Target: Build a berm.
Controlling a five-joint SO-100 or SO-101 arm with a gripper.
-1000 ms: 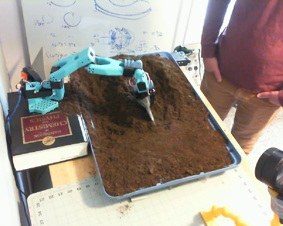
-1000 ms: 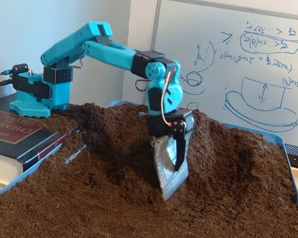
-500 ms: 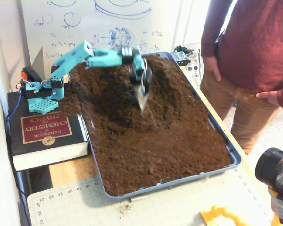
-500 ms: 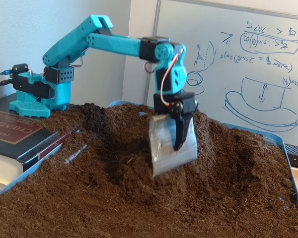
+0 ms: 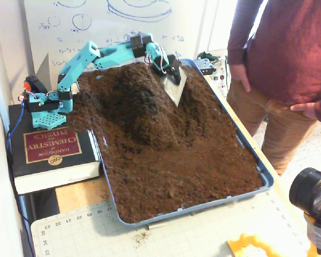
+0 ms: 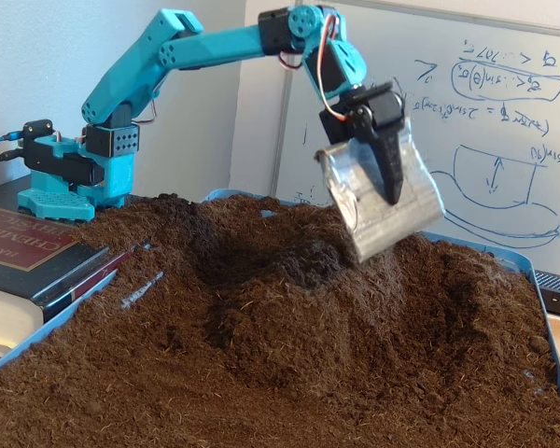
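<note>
Soil, dark brown and crumbly, fills your blue tray (image 5: 267,179), which sits on the bench beside a whitish cutting mat (image 5: 203,233) with printed ruler numbers. Nearest the camera it lies fairly flat. Midway back the berm (image 5: 150,115) rises as a ridge running toward the far end; in the low fixed view its crest (image 6: 289,280) sits just below the scoop.

Further back, the end effector (image 5: 174,80) hangs in the air above the ridge's far right flank, carrying a silvery foil-wrapped scoop (image 6: 383,201). The jaws look closed; the black finger lies against the scoop.

Risk, as a judgement: the scoop sits close to the tray's far right rim, so a wide dump could spill soil over the edge; a steep plunge could flatten the crest.

Arm base rests on a book (image 5: 51,152) reading "HANDBOOK of CHEMISTRY and PHYSICS", "CRC". Whiteboard sketches (image 6: 490,182) are not legible.
</note>
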